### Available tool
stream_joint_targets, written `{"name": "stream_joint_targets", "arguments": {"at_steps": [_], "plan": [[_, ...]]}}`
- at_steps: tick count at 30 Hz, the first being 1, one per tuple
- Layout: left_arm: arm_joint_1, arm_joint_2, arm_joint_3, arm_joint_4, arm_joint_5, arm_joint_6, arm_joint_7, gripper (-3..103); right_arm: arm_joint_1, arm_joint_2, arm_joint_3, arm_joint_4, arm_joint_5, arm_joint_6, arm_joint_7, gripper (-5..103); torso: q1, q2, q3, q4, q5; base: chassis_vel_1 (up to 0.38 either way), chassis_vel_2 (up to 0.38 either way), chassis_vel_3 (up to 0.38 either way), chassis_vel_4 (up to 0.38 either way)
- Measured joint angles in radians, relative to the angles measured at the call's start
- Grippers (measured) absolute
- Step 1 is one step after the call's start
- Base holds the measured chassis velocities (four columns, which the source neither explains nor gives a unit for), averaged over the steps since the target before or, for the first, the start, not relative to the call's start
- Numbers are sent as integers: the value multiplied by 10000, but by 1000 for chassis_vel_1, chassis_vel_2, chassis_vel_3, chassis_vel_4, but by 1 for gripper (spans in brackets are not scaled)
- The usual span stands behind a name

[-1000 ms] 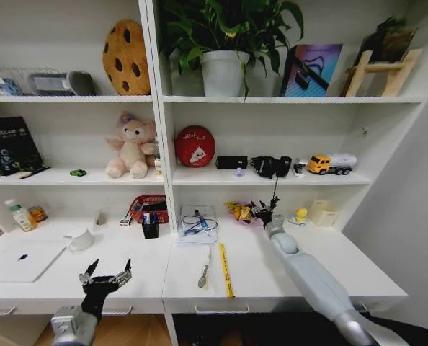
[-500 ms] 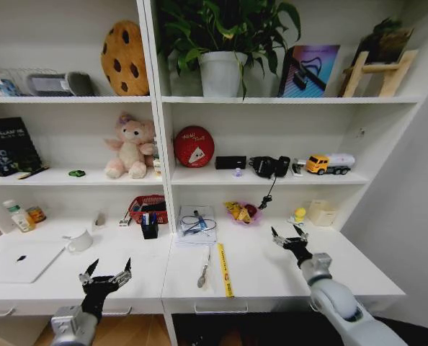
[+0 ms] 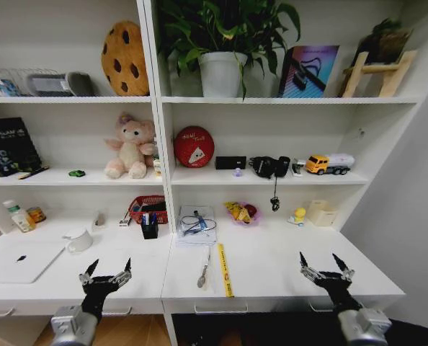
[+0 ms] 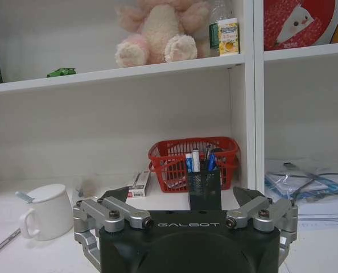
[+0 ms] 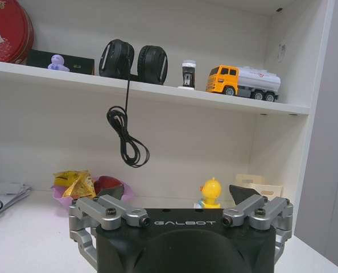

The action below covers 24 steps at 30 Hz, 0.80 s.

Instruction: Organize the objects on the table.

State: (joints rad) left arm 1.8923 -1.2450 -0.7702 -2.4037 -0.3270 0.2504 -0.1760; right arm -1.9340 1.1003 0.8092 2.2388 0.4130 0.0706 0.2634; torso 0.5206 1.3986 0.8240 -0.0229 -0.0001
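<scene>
White shelving rises behind a long white desk (image 3: 272, 270), and both arms wait low at its front edge.

At the desk's left end the silver laptop (image 3: 19, 261) lies flat and closed, its long axis running roughly along the front edge. Just right of it stands a white mug (image 3: 79, 240), and the left gripper (image 3: 107, 274) hovers at the front edge below the mug, fingers spread wide with nothing between them. Toward the back edge near the desk's middle, a black mesh pen cup (image 3: 150, 227) holds blue and black pens (image 4: 198, 161) upright, in front of a red basket (image 3: 148, 207). On the shelf above the laptop rests a tiny green object (image 3: 78, 173).

Right of the shelf divider, a stack of papers (image 3: 197, 223) sits at the back; a small metal tool (image 3: 204, 272) and a yellow ruler (image 3: 225, 269) lie side by side, both with their long axes running from back edge to front edge. The right gripper (image 3: 326, 269) hangs at the front edge near the right corner, fingers equally wide and empty.

The ruler is thin and flat on a smooth top, so I judge a pinch could slip and skid it off the front edge. A headphone cord (image 3: 274, 194) dangles from the shelf above and could snag an arm reaching toward the back.
</scene>
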Motion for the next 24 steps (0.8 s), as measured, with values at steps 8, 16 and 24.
{"name": "stream_joint_targets", "arguments": {"at_steps": [8,16,24], "plan": [[-1,0,1,0,0,0,0,100,66,-7,-52,-30,15,0,0,100,2,-2,0,-2,1,0,0,0,0],[0,0,0,0,0,0,0,100,116,-24,-86,-77,29,0,-2,100,2,-2,1,-2,2,0,0,0,0],[-1,0,0,0,0,0,0,100,134,-30,-100,-94,38,-1,-3,100,2,-2,1,-2,2,86,86,-98,-97]]}}
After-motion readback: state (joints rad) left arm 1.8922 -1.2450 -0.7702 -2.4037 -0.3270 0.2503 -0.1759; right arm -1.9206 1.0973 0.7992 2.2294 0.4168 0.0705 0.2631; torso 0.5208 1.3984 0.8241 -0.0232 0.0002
